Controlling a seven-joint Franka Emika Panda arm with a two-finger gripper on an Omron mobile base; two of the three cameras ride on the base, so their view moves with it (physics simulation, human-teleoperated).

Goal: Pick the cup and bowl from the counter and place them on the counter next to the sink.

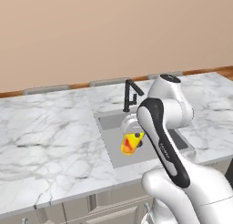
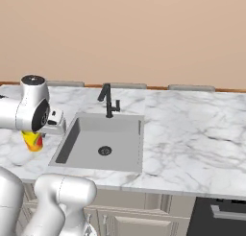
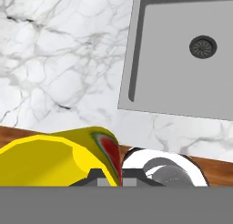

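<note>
My gripper (image 2: 35, 134) is shut on the cup (image 2: 32, 141), a small yellow cup with a red-orange patch. In the right base view the cup hangs over the white marble counter (image 2: 192, 134) just left of the sink (image 2: 86, 134), near the front edge. From the left base camera the cup (image 1: 132, 143) under the gripper (image 1: 132, 135) overlaps the sink basin (image 1: 107, 124). The hand view has the cup (image 3: 54, 159) at bottom left by the fingertips, with counter (image 3: 59, 59) and sink (image 3: 182, 77) below. The bowl is out of view.
A short black faucet (image 1: 131, 94) stands behind the basin. A dark appliance front (image 2: 218, 216) sits under the counter at the far right. The counter's front edge and brown floor (image 3: 27, 133) lie close under the hand. Marble stretches wide on both sides of the sink.
</note>
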